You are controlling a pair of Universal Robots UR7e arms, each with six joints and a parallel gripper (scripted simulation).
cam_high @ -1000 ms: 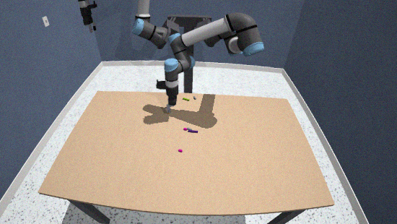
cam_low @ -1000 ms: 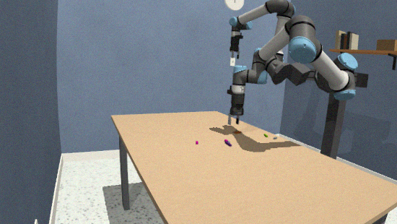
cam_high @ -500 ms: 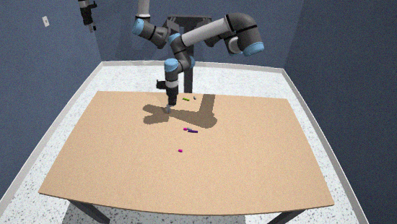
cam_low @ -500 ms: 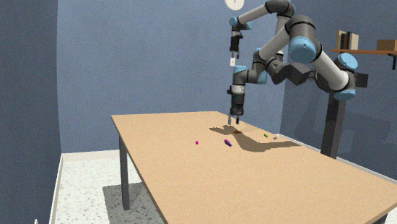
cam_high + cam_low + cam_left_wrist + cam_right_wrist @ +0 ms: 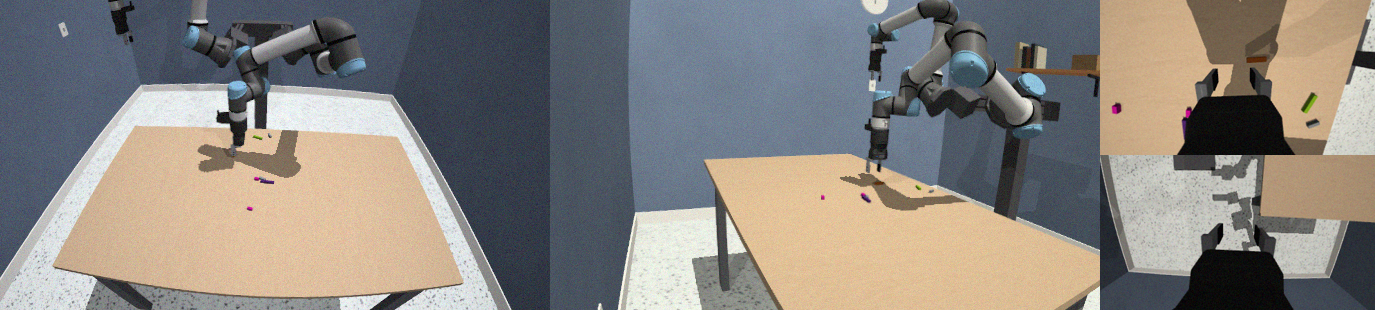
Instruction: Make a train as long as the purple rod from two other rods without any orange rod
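On the table [image 5: 350,225] [image 5: 925,250] [image 5: 1145,41] [image 5: 1317,186], seen from the top view, three clustered rods [image 5: 268,182] [image 5: 866,198] [image 5: 1184,129] lay behind a lone rod [image 5: 249,208] [image 5: 822,197] [image 5: 1116,108] and before two neighbouring rods [image 5: 257,137] [image 5: 918,187] [image 5: 1309,103]

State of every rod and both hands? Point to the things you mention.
left hand [image 5: 233,150] [image 5: 873,169] [image 5: 1234,79]: open, above table
right hand [image 5: 128,39] [image 5: 876,77] [image 5: 1238,230]: open, raised, off table's edge
purple rod [image 5: 268,182] [image 5: 867,199] [image 5: 1184,129]: flat
inner magenta rod [image 5: 256,178] [image 5: 1188,113]: flat, near purple
inner grey rod [image 5: 262,178]: beside purple
outer magenta rod [image 5: 250,208] [image 5: 822,197] [image 5: 1116,108]: flat, alone
orange rod [image 5: 878,183] [image 5: 1256,59]: flat, shaded
lime rod [image 5: 257,137] [image 5: 918,187] [image 5: 1309,103]: flat
outer grey rod [image 5: 270,135] [image 5: 931,191] [image 5: 1313,124]: flat, near lime
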